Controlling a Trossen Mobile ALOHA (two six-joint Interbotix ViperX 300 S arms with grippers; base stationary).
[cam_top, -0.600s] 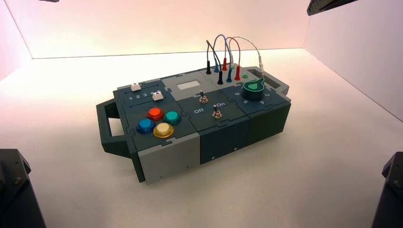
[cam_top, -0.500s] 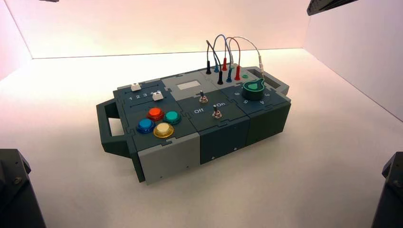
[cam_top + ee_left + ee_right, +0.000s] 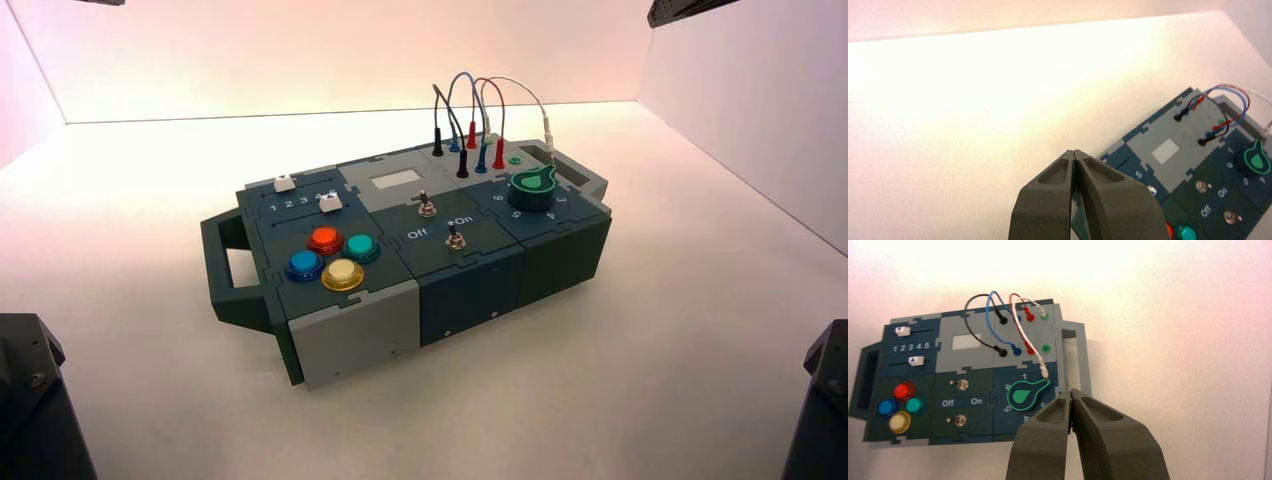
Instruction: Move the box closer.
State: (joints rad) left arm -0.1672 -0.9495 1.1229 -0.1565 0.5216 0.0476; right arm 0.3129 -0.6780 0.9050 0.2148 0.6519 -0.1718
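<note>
The box (image 3: 470, 290), flat, dark teal and grey, lies turned in the middle of the white table, with a handle at its left end (image 3: 228, 270) and another at its right end (image 3: 575, 172). No gripper touches it. My left gripper (image 3: 1074, 151) is shut and empty, held over the table short of the box (image 3: 1193, 122). My right gripper (image 3: 1069, 391) is also shut and empty, and its tips line up with the near end of the box's right handle (image 3: 1083, 360). In the high view only the arms' dark bases show, in the two near corners, and bits of the arms at the top edge.
The box top carries four coloured buttons (image 3: 333, 255), two toggle switches (image 3: 440, 222), a green dial (image 3: 533, 185) and looped plug wires (image 3: 480, 100). White walls close the table at the back and right (image 3: 760, 120). The arm bases stand at the near left (image 3: 30, 400) and near right (image 3: 820, 400).
</note>
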